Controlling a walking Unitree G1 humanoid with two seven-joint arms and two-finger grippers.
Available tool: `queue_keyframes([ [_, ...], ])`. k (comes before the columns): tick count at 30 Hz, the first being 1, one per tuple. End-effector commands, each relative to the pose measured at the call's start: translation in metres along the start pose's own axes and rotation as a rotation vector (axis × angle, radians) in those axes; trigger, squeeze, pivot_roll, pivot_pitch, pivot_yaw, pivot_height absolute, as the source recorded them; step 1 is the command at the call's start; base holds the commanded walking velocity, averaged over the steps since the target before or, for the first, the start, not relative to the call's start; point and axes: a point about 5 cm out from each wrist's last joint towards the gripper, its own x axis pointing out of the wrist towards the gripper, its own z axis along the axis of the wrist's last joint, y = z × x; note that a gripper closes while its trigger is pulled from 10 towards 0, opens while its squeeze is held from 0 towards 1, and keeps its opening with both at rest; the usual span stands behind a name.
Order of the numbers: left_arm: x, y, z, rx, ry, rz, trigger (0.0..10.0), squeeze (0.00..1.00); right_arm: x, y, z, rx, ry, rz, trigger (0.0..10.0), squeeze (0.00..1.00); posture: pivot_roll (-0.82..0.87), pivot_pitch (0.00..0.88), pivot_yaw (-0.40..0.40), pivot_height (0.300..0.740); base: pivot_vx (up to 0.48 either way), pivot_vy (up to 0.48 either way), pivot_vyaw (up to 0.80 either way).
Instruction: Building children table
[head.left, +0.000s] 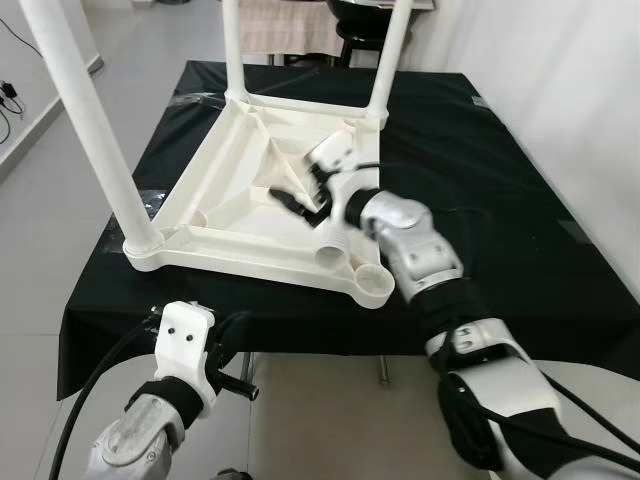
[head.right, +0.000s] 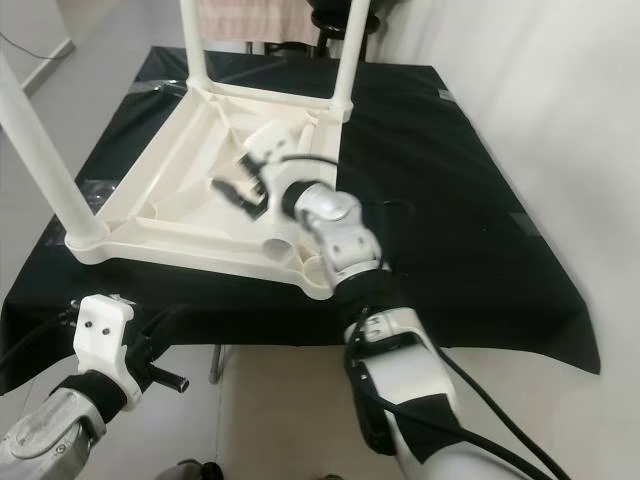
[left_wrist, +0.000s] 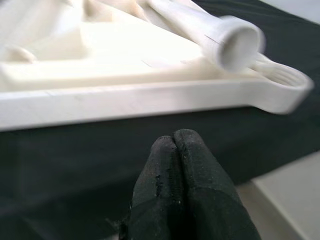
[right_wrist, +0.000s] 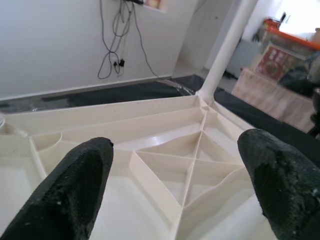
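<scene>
Children's table top, white plastic, lies upside down on a black-draped table with 3 legs standing up from its corners. A loose leg rests inside it. The right gripper hovers over the ribbed underside, fingers spread wide. The left gripper, fingers pressed together and holding nothing, is held above table height by the table's near edge.

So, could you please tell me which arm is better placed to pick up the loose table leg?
The right. Its open right gripper hovers over the upturned tabletop beside the loose leg; the left gripper is shut, above table height by the near edge.
</scene>
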Motion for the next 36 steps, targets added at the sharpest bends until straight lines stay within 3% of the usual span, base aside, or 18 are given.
queue_keyframes([
  [1,0.001,0.003,-0.001,0.026,0.005,0.011,10.0,0.00,-0.004,0.003,0.002,-0.055,-0.024,0.010,10.0,0.04,-0.01,0.083,-0.052,0.740,0.000,0.000,0.00],
  [6,0.003,0.003,-0.001,0.037,0.006,0.011,10.0,0.00,-0.014,0.005,0.000,-0.102,-0.026,0.016,10.0,0.00,-0.01,0.077,-0.048,0.740,0.000,0.000,0.00],
  [9,0.006,0.005,-0.001,0.047,0.002,0.010,10.0,0.00,-0.027,0.013,-0.008,-0.137,0.018,0.098,10.0,0.00,-0.02,0.055,-0.041,0.740,0.000,0.000,0.00],
  [11,0.012,0.007,0.001,0.054,-0.012,0.009,10.0,0.00,-0.037,0.017,-0.017,-0.093,0.057,0.143,10.0,0.00,-0.03,0.044,-0.040,0.740,0.000,0.000,0.00],
  [14,0.014,0.008,0.002,0.059,-0.020,0.009,10.0,0.00,-0.040,0.018,-0.019,-0.050,0.060,0.137,10.0,0.00,-0.03,0.036,-0.040,0.740,0.000,0.000,0.00],
  [19,0.024,0.008,0.009,0.114,-0.068,0.023,10.0,0.00,-0.044,0.028,-0.034,0.172,0.050,-0.044,10.0,0.00,-0.03,0.014,-0.039,0.740,0.000,0.000,0.00],
  [23,0.024,0.009,0.010,0.118,-0.073,0.026,10.0,0.00,-0.045,0.030,-0.035,0.219,0.037,-0.068,10.0,0.00,-0.03,0.012,-0.038,0.740,0.000,0.000,0.00],
  [25,0.028,0.013,0.014,0.112,-0.092,0.039,10.0,0.00,-0.047,0.032,-0.038,0.280,0.028,-0.140,10.0,0.00,-0.04,0.000,-0.019,0.740,0.000,0.000,0.00],
  [30,0.032,0.023,0.017,0.109,-0.112,0.072,10.0,0.00,-0.048,0.034,-0.041,0.267,0.050,-0.202,10.0,0.00,-0.04,0.000,-0.009,0.740,0.000,0.000,0.00],
  [33,0.037,0.029,0.018,0.096,-0.122,0.079,10.0,0.00,-0.050,0.036,-0.042,0.158,0.071,-0.211,10.0,0.00,-0.05,0.000,0.003,0.740,0.274,0.000,0.23],
  [36,0.039,0.029,0.018,0.099,-0.125,0.075,10.0,0.00,-0.050,0.037,-0.044,0.144,0.068,-0.200,10.0,0.00,-0.04,0.000,0.006,0.740,0.326,0.000,0.80],
])
